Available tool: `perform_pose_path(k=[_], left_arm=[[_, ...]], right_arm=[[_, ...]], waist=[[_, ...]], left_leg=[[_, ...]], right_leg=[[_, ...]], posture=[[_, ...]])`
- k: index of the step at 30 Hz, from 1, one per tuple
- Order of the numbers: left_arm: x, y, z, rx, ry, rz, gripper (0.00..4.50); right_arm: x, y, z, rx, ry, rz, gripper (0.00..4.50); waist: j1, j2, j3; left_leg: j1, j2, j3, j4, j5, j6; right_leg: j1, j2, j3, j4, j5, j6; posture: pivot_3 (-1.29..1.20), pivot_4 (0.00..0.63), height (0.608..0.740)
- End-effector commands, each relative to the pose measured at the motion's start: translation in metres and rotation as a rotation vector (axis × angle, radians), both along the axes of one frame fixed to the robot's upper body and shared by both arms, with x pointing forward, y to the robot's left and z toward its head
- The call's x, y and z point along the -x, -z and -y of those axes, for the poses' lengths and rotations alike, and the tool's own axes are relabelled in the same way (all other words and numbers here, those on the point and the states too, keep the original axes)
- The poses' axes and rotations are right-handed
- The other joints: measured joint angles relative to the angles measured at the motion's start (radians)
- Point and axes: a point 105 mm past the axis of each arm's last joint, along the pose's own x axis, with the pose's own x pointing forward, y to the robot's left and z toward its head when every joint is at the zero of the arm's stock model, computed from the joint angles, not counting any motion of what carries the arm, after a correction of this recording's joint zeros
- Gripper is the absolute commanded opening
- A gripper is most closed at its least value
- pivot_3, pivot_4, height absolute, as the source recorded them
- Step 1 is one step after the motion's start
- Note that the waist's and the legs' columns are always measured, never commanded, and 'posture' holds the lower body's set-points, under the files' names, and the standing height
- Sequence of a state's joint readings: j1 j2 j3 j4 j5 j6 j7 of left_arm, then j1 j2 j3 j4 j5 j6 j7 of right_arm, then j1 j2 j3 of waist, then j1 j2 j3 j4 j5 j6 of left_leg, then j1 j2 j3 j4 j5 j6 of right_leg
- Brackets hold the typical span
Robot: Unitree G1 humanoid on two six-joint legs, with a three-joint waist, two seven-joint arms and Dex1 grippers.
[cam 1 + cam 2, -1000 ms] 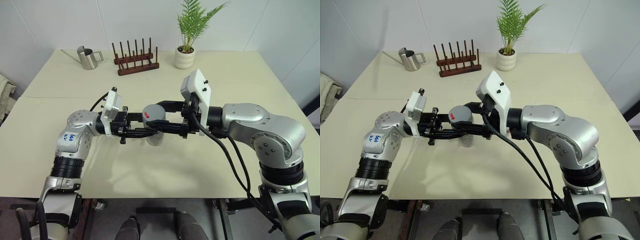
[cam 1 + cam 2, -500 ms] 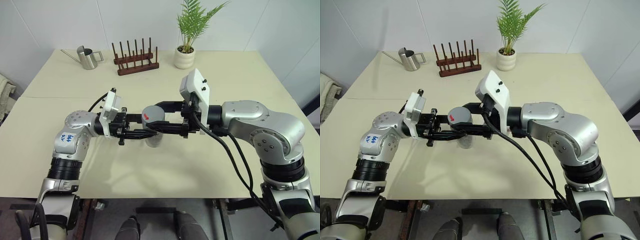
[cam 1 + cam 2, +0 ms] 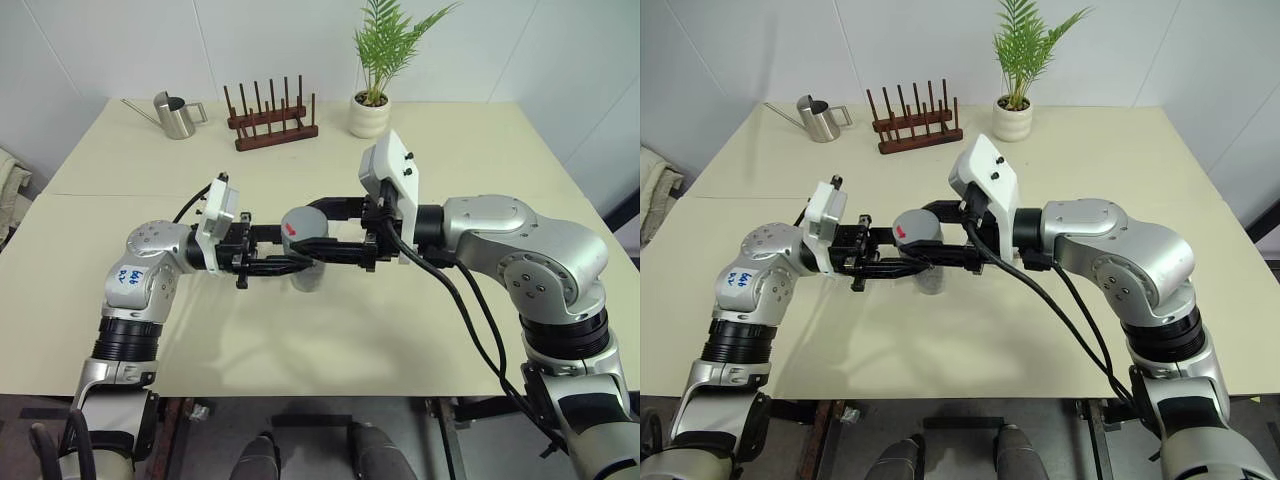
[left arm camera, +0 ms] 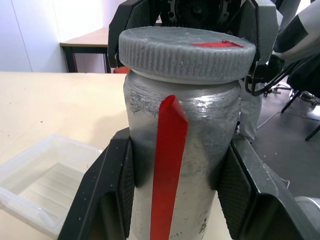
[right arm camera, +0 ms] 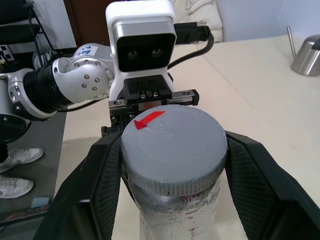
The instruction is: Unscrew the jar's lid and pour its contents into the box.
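Left claw: closed on the body of the jar, one finger on each side below the cap; held the jar upright above the table.
Right claw: closed around the rim of the lid, reaching in level from the opposite side.
Jar: silvery-grey, red stripe down its side; lifted clear of the table, between the two claws.
Lid: grey, ribbed edge, red mark on top; sat on the jar's mouth, not yet off.
Contents: hidden inside the jar.
Box: clear plastic, on the table just beside and below the jar, seen in the left wrist view.
Step in hand: judged to be unscrewing, one claw bracing the jar while the other works the lid.
Next move: likely calls for turning the lid while the jar stays fixed, then lifting it off before tipping the jar over the box.
Far table edge: steel watering can, wooden rack, potted fern.
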State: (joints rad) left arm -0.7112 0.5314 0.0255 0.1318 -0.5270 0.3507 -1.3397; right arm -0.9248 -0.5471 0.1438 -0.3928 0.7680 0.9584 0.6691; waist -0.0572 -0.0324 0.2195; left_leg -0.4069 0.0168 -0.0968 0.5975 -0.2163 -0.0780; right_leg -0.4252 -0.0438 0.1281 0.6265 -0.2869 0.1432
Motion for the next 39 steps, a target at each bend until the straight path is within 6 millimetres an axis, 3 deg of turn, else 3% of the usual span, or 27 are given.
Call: perform_pose_path(k=[1,20,27,30,39], left_arm=[[0.018,0.021,0.010,-0.063,0.119,-0.061,1.85],[0.024,0.029,0.011,-0.078,0.143,-0.088,1.85],[0.015,0.018,0.009,-0.050,0.097,-0.047,1.85],[0.006,0.006,0.001,-0.029,0.036,-0.011,1.85],[-0.030,-0.014,-0.041,-0.022,-0.212,0.084,1.85]], right_arm=[[-0.019,-0.064,0.035,-0.164,0.221,0.256,2.86],[-0.027,-0.078,0.040,-0.217,0.271,0.289,2.86],[-0.029,-0.072,0.044,-0.206,0.288,0.270,2.86],[-0.042,-0.062,0.065,-0.188,0.398,0.243,2.86],[-0.084,0.029,0.164,0.008,0.910,0.063,2.86]], waist=[[0.000,0.000,0.000],[0.002,0.000,0.000],[0.000,0.000,0.000],[0.002,0.000,0.000],[0.002,0.000,0.000]], left_leg=[[0.000,0.000,0.000,0.000,0.000,0.000],[0.000,0.000,-0.001,-0.001,0.000,0.000],[0.000,0.000,0.000,-0.001,0.000,0.000],[-0.001,0.000,0.000,-0.001,0.000,0.000],[-0.001,-0.001,0.000,-0.001,0.000,0.000]], right_leg=[[0.000,0.000,0.000,0.000,0.000,0.000],[0.000,0.000,-0.001,0.000,-0.001,-0.001],[-0.001,0.000,0.000,0.000,0.000,-0.001],[-0.001,0.000,0.000,0.000,0.000,-0.001],[-0.001,0.000,0.000,-0.001,-0.001,-0.001]], posture=[[0.00,0.150,0.740],[0.00,0.150,0.740],[0.00,0.150,0.740],[0.00,0.150,0.740],[0.00,0.150,0.740]])
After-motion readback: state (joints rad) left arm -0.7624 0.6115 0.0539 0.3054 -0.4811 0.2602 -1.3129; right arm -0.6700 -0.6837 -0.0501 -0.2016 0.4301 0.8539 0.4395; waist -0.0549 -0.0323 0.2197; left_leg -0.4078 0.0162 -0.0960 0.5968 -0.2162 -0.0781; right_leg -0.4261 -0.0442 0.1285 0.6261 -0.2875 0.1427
